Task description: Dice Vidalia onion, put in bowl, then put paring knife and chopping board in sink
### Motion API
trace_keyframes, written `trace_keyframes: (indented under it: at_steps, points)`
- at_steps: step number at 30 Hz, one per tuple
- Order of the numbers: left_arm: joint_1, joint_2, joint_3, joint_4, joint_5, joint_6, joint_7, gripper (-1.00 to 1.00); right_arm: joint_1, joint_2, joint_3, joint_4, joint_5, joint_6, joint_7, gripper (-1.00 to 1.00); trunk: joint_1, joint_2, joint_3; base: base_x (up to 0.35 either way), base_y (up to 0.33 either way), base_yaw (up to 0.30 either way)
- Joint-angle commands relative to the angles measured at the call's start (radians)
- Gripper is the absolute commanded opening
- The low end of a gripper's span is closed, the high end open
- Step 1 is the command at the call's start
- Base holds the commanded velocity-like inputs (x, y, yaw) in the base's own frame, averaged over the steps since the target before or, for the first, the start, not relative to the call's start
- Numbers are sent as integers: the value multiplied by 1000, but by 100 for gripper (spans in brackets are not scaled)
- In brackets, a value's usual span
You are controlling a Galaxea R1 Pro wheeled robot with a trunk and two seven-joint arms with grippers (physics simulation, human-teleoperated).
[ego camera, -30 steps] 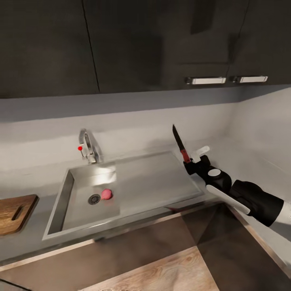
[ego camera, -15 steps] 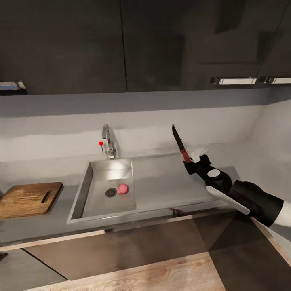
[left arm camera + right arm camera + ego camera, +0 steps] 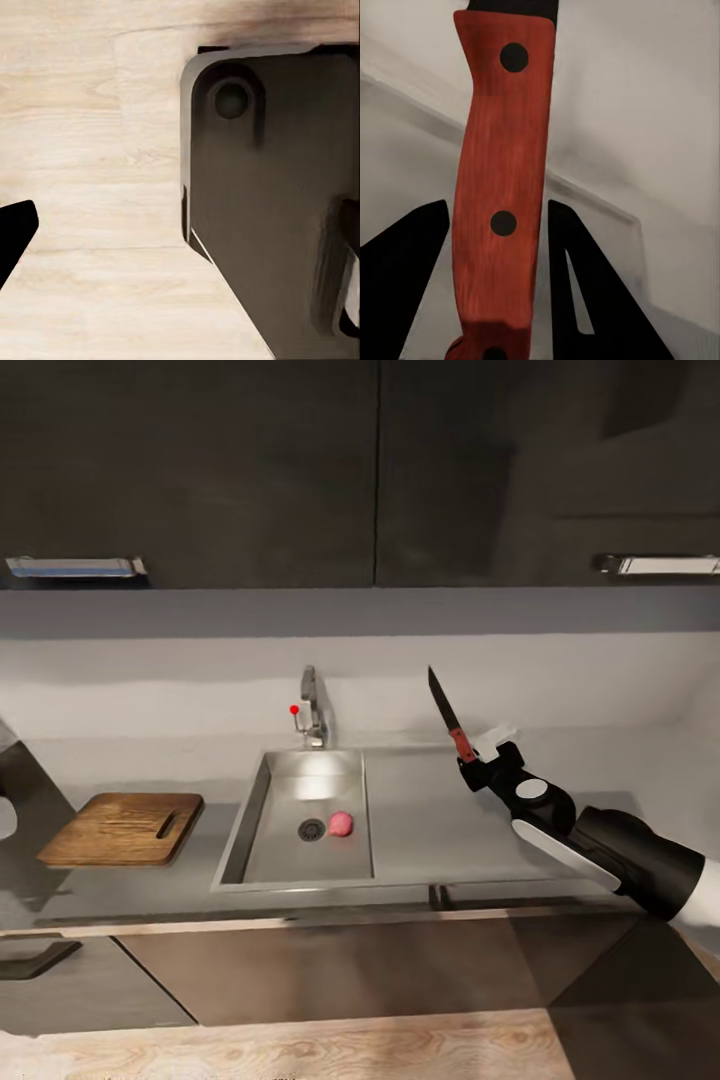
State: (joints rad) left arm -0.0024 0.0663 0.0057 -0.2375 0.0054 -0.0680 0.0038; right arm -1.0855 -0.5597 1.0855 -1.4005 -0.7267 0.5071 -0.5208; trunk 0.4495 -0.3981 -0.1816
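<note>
Stainless steel: we record the sink [image 3: 262, 810] set into the grey bench [image 3: 480, 830], basin at its left end, flat drainboard to the right. In the basin we see one item, the pinkish Vidalia onion [image 3: 341, 823], lying on the basin floor just beside the round drain [image 3: 311, 829]. The chrome tap [image 3: 312, 715] with its red dot stands behind the basin against the wall.

The chopping board [image 3: 125, 827] lies flat on the bench to the left of the sink, apart from it, handle slot toward the sink; nothing rests on it.

Right end effector [image 3: 478, 760]: raised above the right end of the drainboard, closed on the paring knife [image 3: 448, 717]. We note the dark blade pointing up and tilted toward the wall, clear of the bench. In the right wrist view the reddish handle [image 3: 502, 187] with dark rivets sits between the two fingers [image 3: 585, 292], which press its sides.

Left end effector: one dark fingertip [image 3: 13, 232] shows over the pale wood floor [image 3: 90, 150]; we cannot tell how far it is open
</note>
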Motion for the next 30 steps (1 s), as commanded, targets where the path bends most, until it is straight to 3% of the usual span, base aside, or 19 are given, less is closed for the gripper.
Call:
trace_keyframes:
  at_steps: [1, 3, 6, 15, 22, 27, 30]
  points:
    - [0, 5, 0, -23, 1, -1, 1, 100, -2, -1, 4, -2, -8, 1, -10, -100, 1, -2, -2, 0, 0, 180]
    - [0, 25, 0, -117, 1, 2, 3, 100, -2, -2, 4, -2, -6, 1, -10, -100, 1, -2, -2, 0, 0, 160]
    - [0, 30, 0, -205, 1, 3, 5, 100, -2, -3, 4, -2, -5, 1, -11, -100, 1, -2, -2, -67, 0, 99]
    - [0, 32, 0, -325, 1, 4, 5, 100, -2, -6, 4, -2, -5, 1, -11, -100, 1, -2, -2, -286, 0, 15]
    - [0, 48, 1, -483, 1, 5, 5, 100, -2, -17, 4, -1, -5, 1, -11, -100, 1, -2, -2, -252, 0, 0]
    - [0, 77, 1, -730, 1, 40, -2, 100, -2, -22, 4, 0, -5, 1, -11, -100, 1, -2, -2, -27, 0, 0]
    - [0, 83, 3, -943, 1, 179, -20, 100, -2, -28, 4, 2, -5, 1, -11, -100, 1, -2, -2, -5, 0, 0]
